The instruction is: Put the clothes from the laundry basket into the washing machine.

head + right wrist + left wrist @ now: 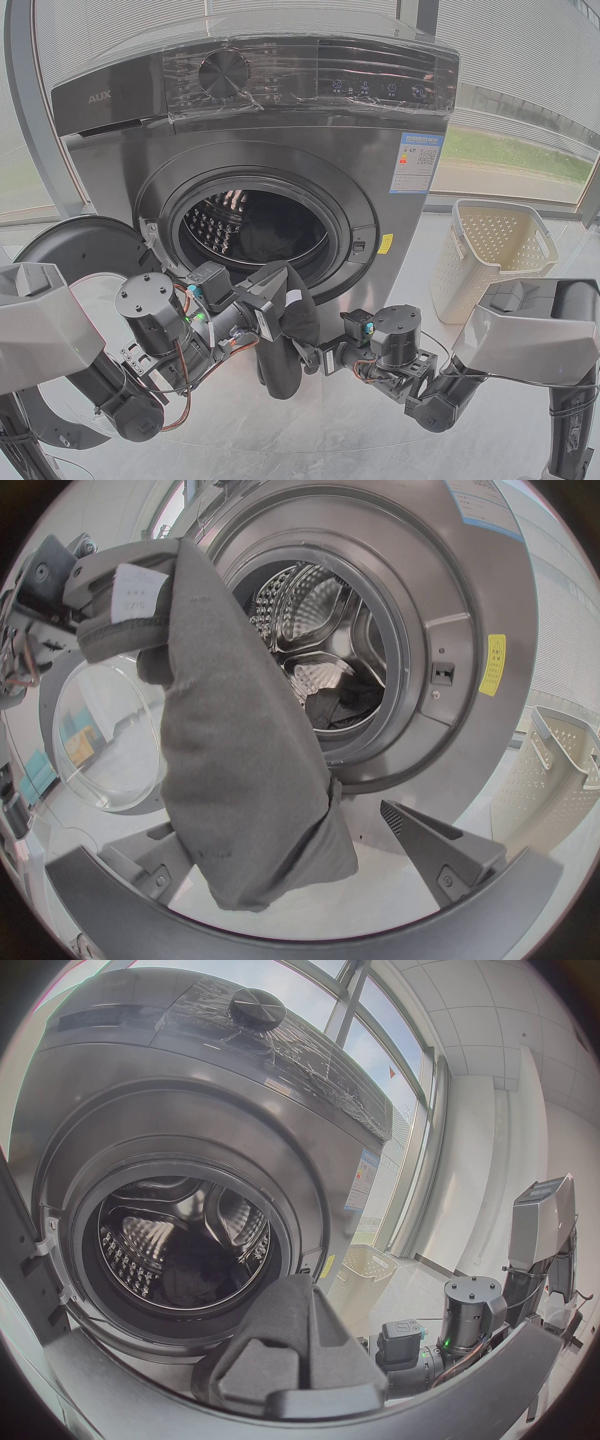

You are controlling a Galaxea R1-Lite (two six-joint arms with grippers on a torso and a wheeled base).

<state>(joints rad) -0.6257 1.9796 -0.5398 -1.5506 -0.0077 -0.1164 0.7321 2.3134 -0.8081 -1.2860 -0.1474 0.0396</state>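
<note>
A dark grey garment [294, 325] hangs in front of the washing machine [250, 156], just below its open drum mouth [250, 225]. My left gripper [278, 294] is shut on the garment's top edge, near a white label [134, 592]. My right gripper [304, 357] is open low beside the cloth. In the right wrist view the garment [237, 742] droops between the right gripper's spread fingers [437, 845]. Dark clothes [344, 705] lie inside the drum. The cream laundry basket [494, 262] stands on the floor to the right of the machine and looks empty.
The round machine door [81, 250] is swung open to the left, behind my left arm. Large windows surround the machine. Bare grey floor [350, 425] stretches in front of the machine and around the basket.
</note>
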